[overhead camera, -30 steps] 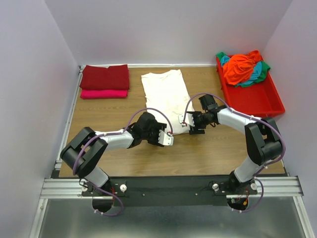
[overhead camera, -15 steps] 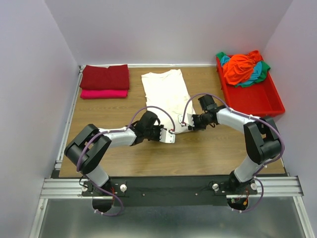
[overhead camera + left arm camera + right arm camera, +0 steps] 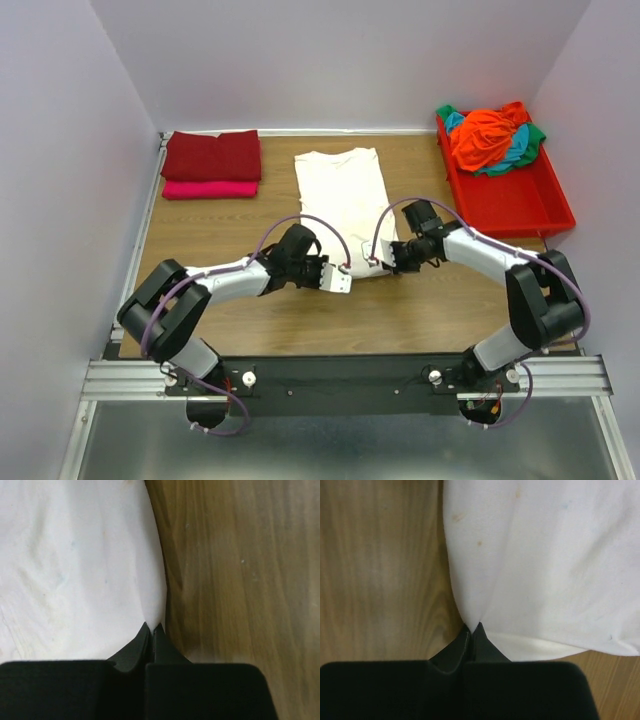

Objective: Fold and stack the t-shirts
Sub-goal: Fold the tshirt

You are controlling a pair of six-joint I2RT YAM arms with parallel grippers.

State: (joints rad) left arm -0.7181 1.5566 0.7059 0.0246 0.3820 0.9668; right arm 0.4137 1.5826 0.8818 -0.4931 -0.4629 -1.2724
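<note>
From above, the left claw (image 3: 340, 278) and right claw (image 3: 383, 262) sat close together at the near hem of the cream-white t-shirt (image 3: 343, 190), which stretched flat across the surface (image 3: 220, 225) straight ahead of both. Well off beyond the left claw lay a folded dark red shirt (image 3: 211, 155) on a pink shirt (image 3: 210, 188); far out past the right claw, a heap of shirts (image 3: 490, 135) waited in the red tray (image 3: 520, 205). The left wrist view showed that claw (image 3: 151, 630) pressed together, pinching the cloth's edge, with shirt ahead and leftward and bare wood to its right. The right wrist view was the mirror of it: that claw (image 3: 471, 629) was pinched shut on a corner, with cloth ahead and rightward. Both bites looked thin, so the fold likely wanted a gentle, level lift, hem kept taut, then carried forward together onto the collar end.
</note>
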